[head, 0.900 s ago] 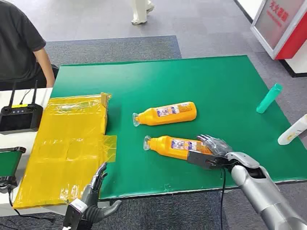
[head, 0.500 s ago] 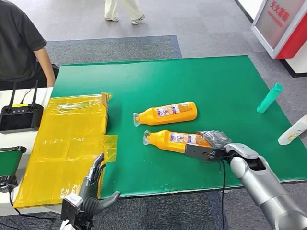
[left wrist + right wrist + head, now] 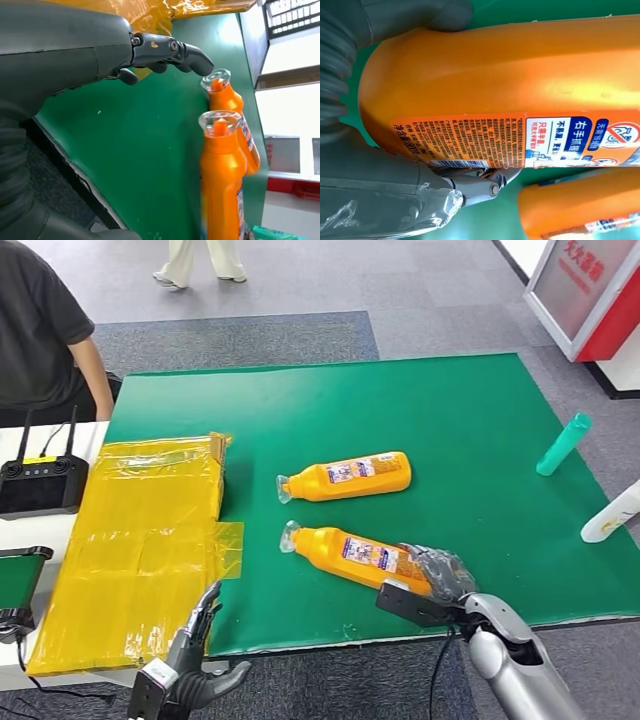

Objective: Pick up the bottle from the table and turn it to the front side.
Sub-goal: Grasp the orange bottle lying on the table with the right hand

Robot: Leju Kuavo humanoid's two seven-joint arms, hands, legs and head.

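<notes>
Two orange bottles with clear caps lie on their sides on the green table. My right hand grips the base of the nearer bottle, which lies slanted with its cap pointing left. In the right wrist view the thumb and fingers close around that bottle, its printed label facing the camera. The farther bottle lies untouched behind it. My left hand hangs open at the table's near edge, fingers spread, both bottles ahead of it.
A yellow plastic-wrapped box covers the table's left end. A teal bottle and a white bottle lie at the right edge. A black controller sits on a white side table, a person in black behind it.
My right hand has drawn back toward the near edge with the bottle's base, and the bottle's cap end has slid left. A person walking at the back has moved left.
</notes>
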